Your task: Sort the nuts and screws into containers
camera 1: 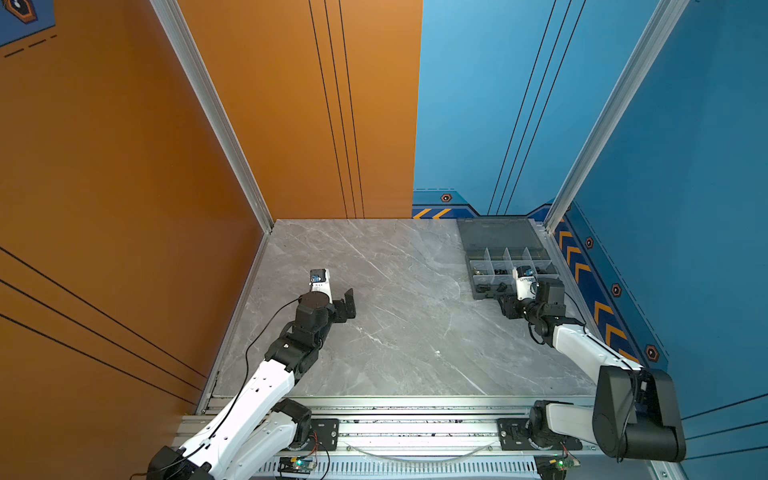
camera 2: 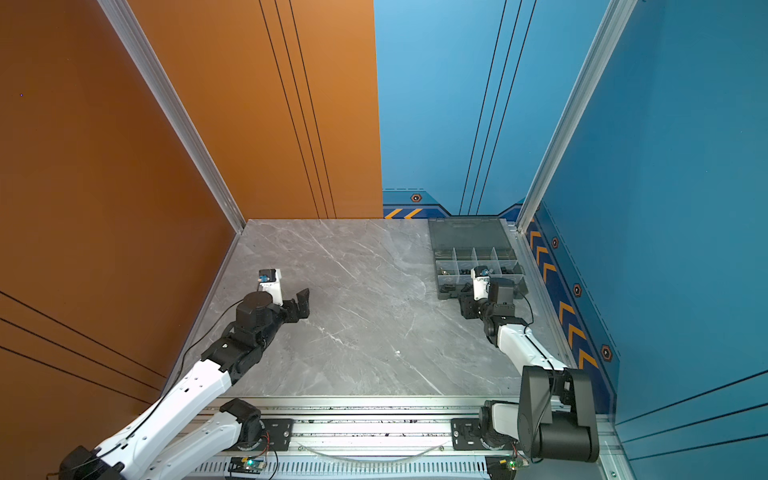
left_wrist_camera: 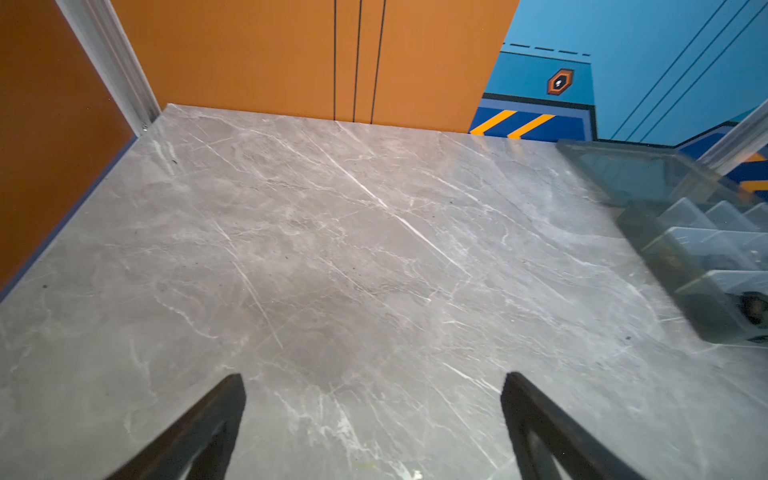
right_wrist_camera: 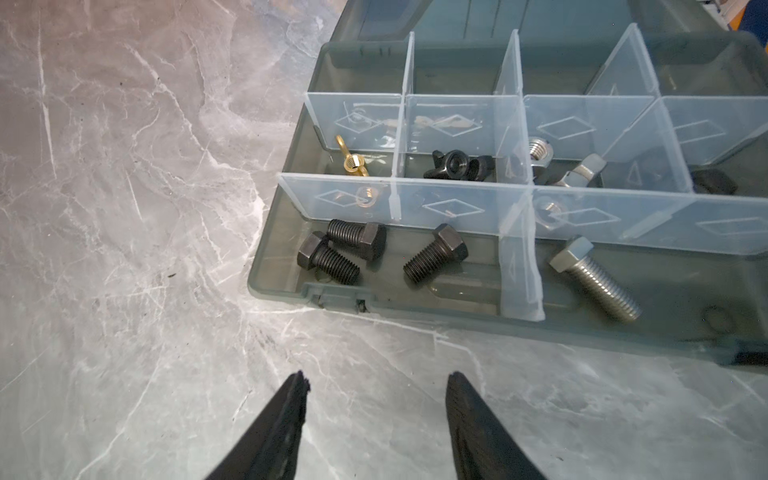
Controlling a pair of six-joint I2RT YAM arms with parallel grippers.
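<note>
The smoky grey organizer box (camera 1: 478,286) (camera 2: 441,286) stands at the table's back right, its containers open. In the right wrist view its nearest container (right_wrist_camera: 282,266) holds three black screws (right_wrist_camera: 436,253), and the one beside it holds a silver screw (right_wrist_camera: 594,278). The row behind holds nuts: a brass wing nut (right_wrist_camera: 351,160), a black wing nut (right_wrist_camera: 459,166) and several silver nuts (right_wrist_camera: 539,149). My right gripper (right_wrist_camera: 376,380) (camera 1: 509,307) hangs open and empty over bare table just in front of the box. My left gripper (left_wrist_camera: 374,378) (camera 1: 347,305) is open and empty, left of centre.
The box's flat lid (camera 1: 498,232) lies open against the back wall. The orange wall (camera 1: 124,208) bounds the left side and the blue wall (camera 1: 685,208) the right. An aluminium rail (camera 1: 415,428) with both arm bases runs along the front edge. The box also shows in the left wrist view (left_wrist_camera: 665,232).
</note>
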